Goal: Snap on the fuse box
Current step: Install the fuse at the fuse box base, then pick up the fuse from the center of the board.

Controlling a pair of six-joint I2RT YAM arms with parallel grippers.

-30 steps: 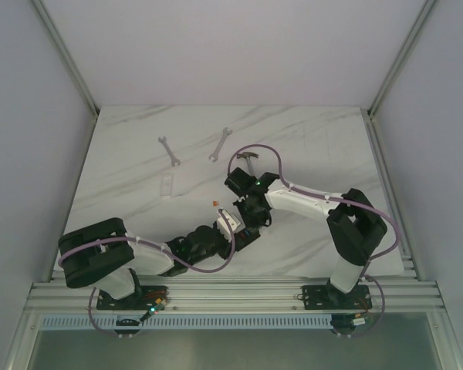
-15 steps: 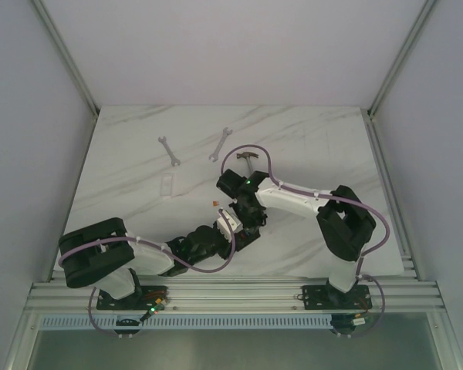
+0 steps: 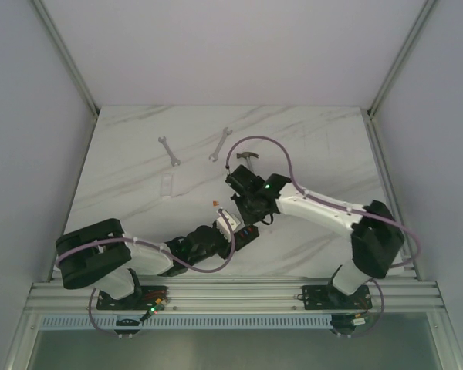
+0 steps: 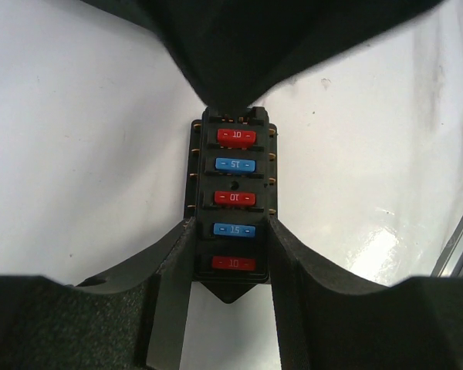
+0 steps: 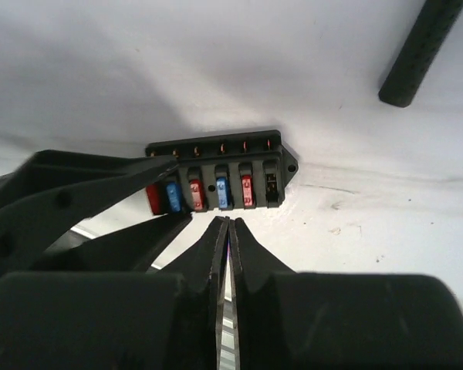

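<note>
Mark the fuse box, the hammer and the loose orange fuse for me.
fuse box (image 4: pixel 234 199): left wrist view, on the middle red fuse.
hammer (image 3: pixel 247 156): top view, on its head.
loose orange fuse (image 3: pixel 216 203): top view, on its body.

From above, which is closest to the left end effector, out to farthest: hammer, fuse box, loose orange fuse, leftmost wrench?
1. fuse box, gripped in the left end effector.
2. orange fuse, just beyond, slightly left.
3. hammer, farther back, centre.
4. leftmost wrench, back left.
</note>
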